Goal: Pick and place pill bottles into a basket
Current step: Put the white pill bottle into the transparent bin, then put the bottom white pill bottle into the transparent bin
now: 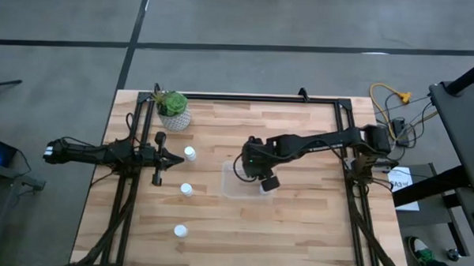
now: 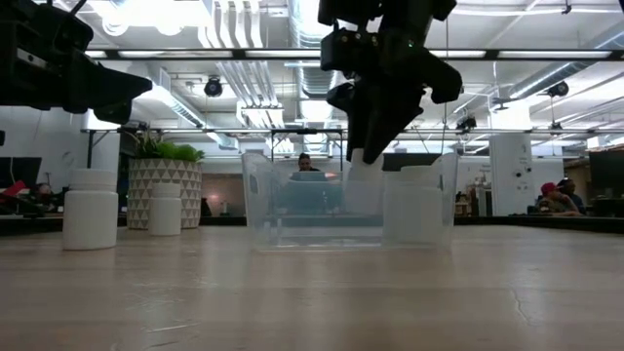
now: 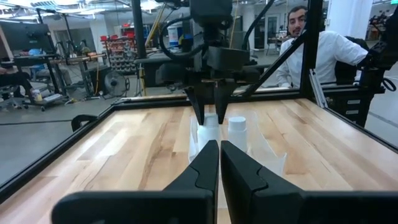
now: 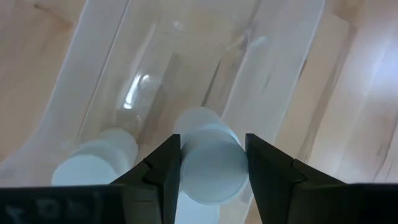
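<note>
Over the clear, see-through plastic rectangular basket (image 1: 239,183) at table centre: right gripper (image 4: 211,163) poised above the bin's interior, dark fingers (image 4: 163,169) clamped on a tiny white cylindrical pill bottle with round cap (image 4: 210,163), held upright and, judging by the low view, with its lower end already below the rim. Judged reason for the vertical hold: bottle lands on its base and takes least room, leaving space for the rest. Second white bottle (image 4: 92,163) already standing inside the basket, just beside the held one but apart from it; drop point apparently chosen to clear it. This second one shows at the right wall in the low view (image 2: 414,205), through the clear plastic. Three more white bottles on bare wood to the left of the basket (image 1: 190,153), (image 1: 186,189), (image 1: 180,230), well apart from one another. Left gripper (image 3: 219,163) parked near the first of these, fingers pressed together, empty, pointed toward the basket; judged waiting. White pot with green plant (image 1: 173,111) at the far left corner, clear of the work. Person in a white shirt (image 3: 323,53) beyond the table edge, not reaching in. Risk noted: release too early could tip the held bottle against its neighbour.
</note>
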Controlling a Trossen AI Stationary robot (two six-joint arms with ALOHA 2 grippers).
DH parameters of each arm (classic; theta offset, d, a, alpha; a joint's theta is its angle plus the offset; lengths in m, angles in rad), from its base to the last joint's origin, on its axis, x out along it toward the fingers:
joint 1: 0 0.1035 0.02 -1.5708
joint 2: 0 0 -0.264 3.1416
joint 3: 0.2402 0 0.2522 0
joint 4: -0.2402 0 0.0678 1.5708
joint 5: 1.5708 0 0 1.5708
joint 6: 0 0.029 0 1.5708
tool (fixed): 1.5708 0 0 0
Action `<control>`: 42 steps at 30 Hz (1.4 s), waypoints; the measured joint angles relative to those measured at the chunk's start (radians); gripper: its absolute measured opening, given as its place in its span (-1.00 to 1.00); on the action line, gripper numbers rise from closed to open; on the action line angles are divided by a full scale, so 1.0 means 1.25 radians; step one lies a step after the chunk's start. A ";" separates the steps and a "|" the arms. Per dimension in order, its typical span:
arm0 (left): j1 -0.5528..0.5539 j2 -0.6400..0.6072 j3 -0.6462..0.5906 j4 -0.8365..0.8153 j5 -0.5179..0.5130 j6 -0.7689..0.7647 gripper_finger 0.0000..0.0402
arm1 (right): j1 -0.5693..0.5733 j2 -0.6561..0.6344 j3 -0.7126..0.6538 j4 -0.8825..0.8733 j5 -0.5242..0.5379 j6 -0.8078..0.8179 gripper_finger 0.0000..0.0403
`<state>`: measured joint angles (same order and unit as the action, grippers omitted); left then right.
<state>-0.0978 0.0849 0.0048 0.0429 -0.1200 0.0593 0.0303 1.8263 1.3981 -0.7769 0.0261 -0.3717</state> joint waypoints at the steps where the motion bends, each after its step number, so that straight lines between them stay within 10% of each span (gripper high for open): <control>1: 0.000 0.000 0.000 0.001 0.000 0.000 -1.00 | 0.000 0.001 0.000 0.006 0.000 -0.002 -0.32; 42: 0.000 0.000 0.000 0.001 0.000 0.000 -1.00 | 0.001 0.042 0.003 0.022 0.044 -0.017 0.00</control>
<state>-0.0978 0.0845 0.0048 0.0440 -0.1200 0.0590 0.0316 1.8786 1.4024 -0.7497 0.0811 -0.3923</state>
